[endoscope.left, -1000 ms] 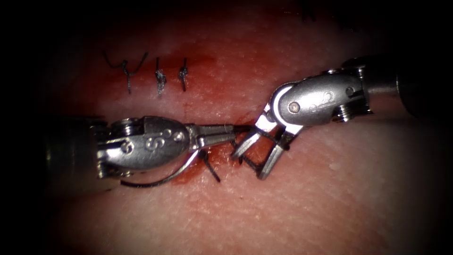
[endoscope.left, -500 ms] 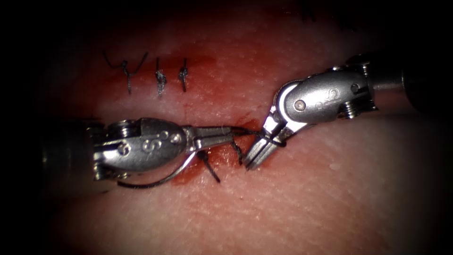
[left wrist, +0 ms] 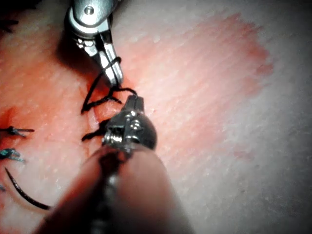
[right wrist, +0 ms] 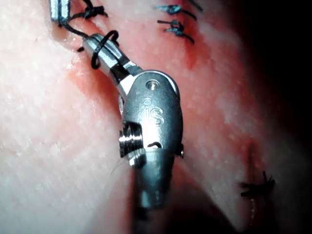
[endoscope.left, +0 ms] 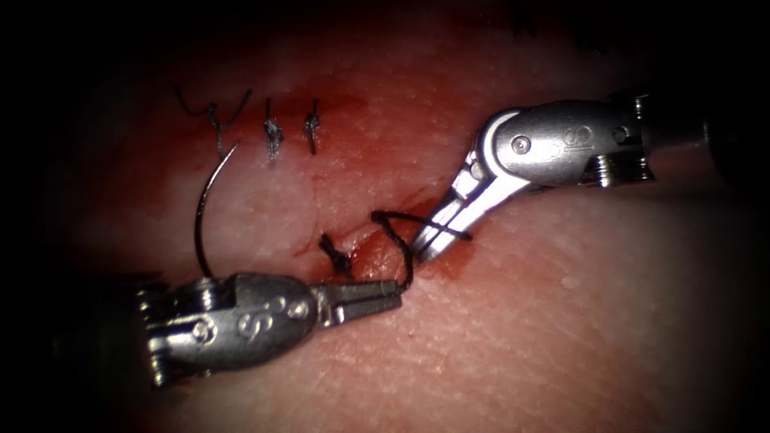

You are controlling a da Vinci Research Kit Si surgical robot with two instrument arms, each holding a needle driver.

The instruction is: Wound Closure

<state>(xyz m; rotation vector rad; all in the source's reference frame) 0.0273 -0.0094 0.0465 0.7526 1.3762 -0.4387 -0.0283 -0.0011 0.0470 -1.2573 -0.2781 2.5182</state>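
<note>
A: Looking at progress, three knotted stitches (endoscope.left: 271, 128) sit along the cut's far end, toward the tissue's (endoscope.left: 561, 345) back-left edge.

B: Another is unfinished: thread (endoscope.left: 399, 240) loops round the right hand (endoscope.left: 427, 247), jaws together. The left hand (endoscope.left: 391, 293) is clamped on thread.

A: The needle (endoscope.left: 205, 210) lies free on the surface, left of the cut.

B: Red fluid (endoscope.left: 377, 255) wets the tissue there.

Needle (endoscope.left: 207, 200) lower end hidden behind left tool (endoscope.left: 399, 295) body. Can't tell what the closed right tool (endoscope.left: 425, 248) grips, thread (endoscope.left: 399, 228) looped round it.
</note>
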